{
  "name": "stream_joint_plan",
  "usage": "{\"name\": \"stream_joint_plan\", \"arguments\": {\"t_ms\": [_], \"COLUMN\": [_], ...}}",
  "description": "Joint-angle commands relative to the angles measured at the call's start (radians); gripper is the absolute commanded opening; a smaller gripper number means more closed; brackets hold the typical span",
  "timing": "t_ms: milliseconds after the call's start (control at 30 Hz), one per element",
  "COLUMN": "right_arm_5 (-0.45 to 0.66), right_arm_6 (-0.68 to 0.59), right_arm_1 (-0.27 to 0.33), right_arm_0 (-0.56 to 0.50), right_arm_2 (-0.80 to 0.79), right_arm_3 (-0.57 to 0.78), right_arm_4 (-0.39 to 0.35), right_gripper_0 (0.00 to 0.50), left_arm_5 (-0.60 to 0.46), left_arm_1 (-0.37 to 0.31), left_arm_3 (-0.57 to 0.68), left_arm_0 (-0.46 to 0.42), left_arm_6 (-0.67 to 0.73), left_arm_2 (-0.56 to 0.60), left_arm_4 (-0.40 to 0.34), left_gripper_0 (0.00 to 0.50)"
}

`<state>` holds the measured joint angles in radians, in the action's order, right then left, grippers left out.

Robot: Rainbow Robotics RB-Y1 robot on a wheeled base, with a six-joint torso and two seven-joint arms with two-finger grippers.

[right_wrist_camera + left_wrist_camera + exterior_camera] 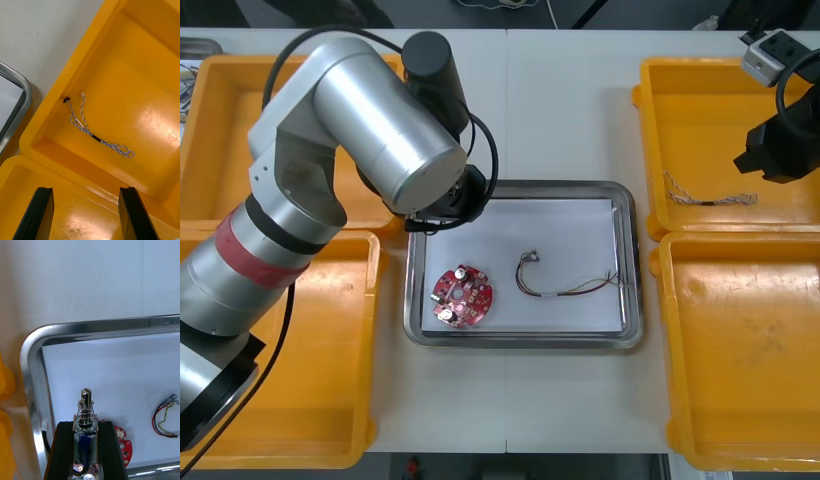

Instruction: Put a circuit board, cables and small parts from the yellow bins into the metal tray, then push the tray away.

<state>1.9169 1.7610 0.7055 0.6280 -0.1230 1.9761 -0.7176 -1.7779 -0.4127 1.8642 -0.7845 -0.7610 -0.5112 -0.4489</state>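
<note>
My left gripper (85, 426) is shut on a small metal part (86, 408) with a spring and a pin, held above the white inside of the metal tray (629, 330) near its far left corner. In the front view the left arm's wrist (442, 200) covers that corner. A round red circuit board (461, 296) and a red and yellow cable (565, 283) lie in the tray. My right gripper (86, 212) is open above the far right yellow bin (720, 110), over a twisted blue and white cable (93, 133).
A black cable with a white plug (45, 425) hangs from the held metal part beside my left fingers. Two yellow bins (280, 400) flank the tray on the left, and the near right bin (740, 360) sits beside it. A strip of bare table lies beyond the tray.
</note>
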Motion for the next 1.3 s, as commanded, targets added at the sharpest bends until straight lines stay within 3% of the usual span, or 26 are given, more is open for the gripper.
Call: {"name": "stream_joint_plan", "arguments": {"t_ms": [33, 600, 900, 1033, 1100, 1133, 1167, 1267, 1300], "right_arm_5": [0.003, 0.003, 0.003, 0.003, 0.003, 0.003, 0.003, 0.003, 0.003], "right_arm_6": [-0.008, 0.034, -0.021, -0.090, -0.132, -0.176, -0.198, -0.278, -0.278], "right_arm_1": [0.031, 0.017, -0.087, -0.126, -0.141, -0.155, -0.161, -0.181, -0.181], "right_arm_0": [0.059, 0.180, 0.217, 0.226, 0.234, 0.240, 0.245, 0.257, 0.257], "right_arm_2": [-0.024, 0.019, 0.013, 0.000, -0.003, -0.011, -0.020, -0.058, -0.058], "right_arm_3": [-0.083, -0.381, -0.402, -0.404, -0.407, -0.421, -0.428, -0.454, -0.454], "right_arm_4": [0.007, 0.072, 0.303, 0.337, 0.357, 0.368, 0.368, 0.380, 0.380], "right_gripper_0": [0.500, 0.500, 0.500, 0.500, 0.500, 0.500, 0.500, 0.500, 0.500], "left_arm_5": [0.083, 0.225, 0.256, 0.264, 0.265, 0.267, 0.267, 0.268, 0.268], "left_arm_1": [0.022, 0.035, 0.035, 0.035, 0.035, 0.035, 0.035, 0.035, 0.035], "left_arm_3": [-0.050, -0.197, -0.247, -0.247, -0.247, -0.247, -0.249, -0.247, -0.247], "left_arm_0": [0.033, 0.039, 0.039, 0.044, 0.045, 0.048, 0.047, 0.047, 0.047], "left_arm_6": [-0.083, -0.077, -0.077, -0.075, -0.075, -0.073, -0.073, -0.069, -0.069], "left_arm_2": [-0.058, -0.087, -0.102, -0.102, -0.102, -0.102, -0.102, -0.102, -0.102], "left_arm_4": [0.029, 0.049, 0.065, 0.065, 0.064, 0.065, 0.065, 0.064, 0.064], "left_gripper_0": [0.000, 0.001, 0.002, 0.005, 0.030, 0.186, 0.273, 0.454, 0.454]}}
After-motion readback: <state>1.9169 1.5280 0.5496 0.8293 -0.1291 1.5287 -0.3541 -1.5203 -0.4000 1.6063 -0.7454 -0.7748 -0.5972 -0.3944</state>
